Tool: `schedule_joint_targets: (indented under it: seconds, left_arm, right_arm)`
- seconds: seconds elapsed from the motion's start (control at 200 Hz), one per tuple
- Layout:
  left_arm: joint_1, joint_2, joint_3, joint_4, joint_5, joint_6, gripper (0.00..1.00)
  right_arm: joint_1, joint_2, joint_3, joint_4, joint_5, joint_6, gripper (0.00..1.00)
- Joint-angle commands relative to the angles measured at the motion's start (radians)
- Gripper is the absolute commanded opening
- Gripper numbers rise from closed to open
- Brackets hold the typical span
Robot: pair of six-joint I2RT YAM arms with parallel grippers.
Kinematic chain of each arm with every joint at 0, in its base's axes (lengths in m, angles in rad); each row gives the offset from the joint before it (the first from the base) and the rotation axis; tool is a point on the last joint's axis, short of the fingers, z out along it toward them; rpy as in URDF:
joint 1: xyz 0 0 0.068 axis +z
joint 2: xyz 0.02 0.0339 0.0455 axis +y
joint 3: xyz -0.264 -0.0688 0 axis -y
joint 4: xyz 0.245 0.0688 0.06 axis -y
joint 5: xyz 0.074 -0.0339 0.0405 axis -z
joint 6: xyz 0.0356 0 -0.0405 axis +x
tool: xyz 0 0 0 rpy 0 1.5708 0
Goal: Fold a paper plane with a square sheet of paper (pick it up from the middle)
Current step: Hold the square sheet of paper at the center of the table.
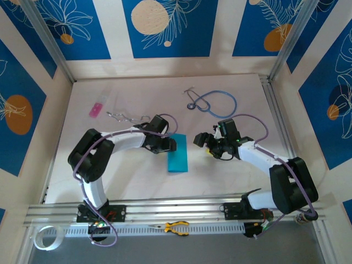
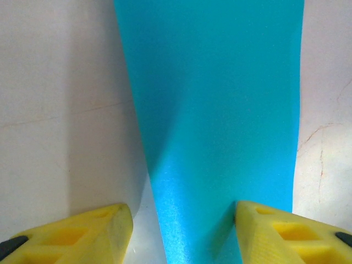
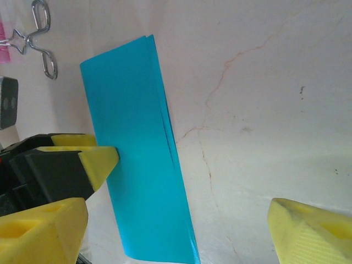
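Left gripper (image 1: 169,144), jaws apart, straddles one long edge of the folded square sheet of paper (image 1: 177,155) flat on the counter (image 1: 132,176) — thin, light, easily creased — likely best pinched along its layered edge; right gripper (image 1: 199,139) hovers nearby, also spread.

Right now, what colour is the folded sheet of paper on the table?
The sheet of paper is plain cyan-blue, unpatterned; right wrist view shows it best.

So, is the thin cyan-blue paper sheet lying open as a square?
No, the cyan-blue paper sheet is folded into a narrow rectangle, layered edges showing.
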Motion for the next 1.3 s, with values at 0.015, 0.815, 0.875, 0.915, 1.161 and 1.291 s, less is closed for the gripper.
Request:
schedule_joint_targets:
  seconds: [0.015,0.815,0.875,0.915,1.161,1.291]
  left_arm:
    - [-0.010,0.056,0.020,-0.093,-0.072,0.040,0.57]
    - [-0.042,0.106,0.074,-0.137,-0.154,-0.005,0.59]
    - [-0.043,0.119,0.097,-0.179,-0.184,0.016,0.59]
    - [-0.043,0.128,0.111,-0.197,-0.191,0.031,0.59]
    - [-0.045,0.137,0.098,-0.164,-0.139,0.059,0.59]
    - [-0.045,0.141,0.102,-0.170,-0.148,0.057,0.59]
  right_arm:
    - [0.008,0.003,0.002,-0.031,0.009,0.009,0.86]
    - [0.006,-0.003,0.011,-0.088,0.031,0.000,0.89]
    - [0.006,-0.004,0.009,-0.088,0.032,0.000,0.89]
    - [0.006,-0.004,0.009,-0.087,0.032,0.000,0.89]
    - [0.006,-0.001,0.012,-0.086,0.033,0.001,0.89]
    - [0.006,0.000,0.013,-0.088,0.032,0.001,0.89]
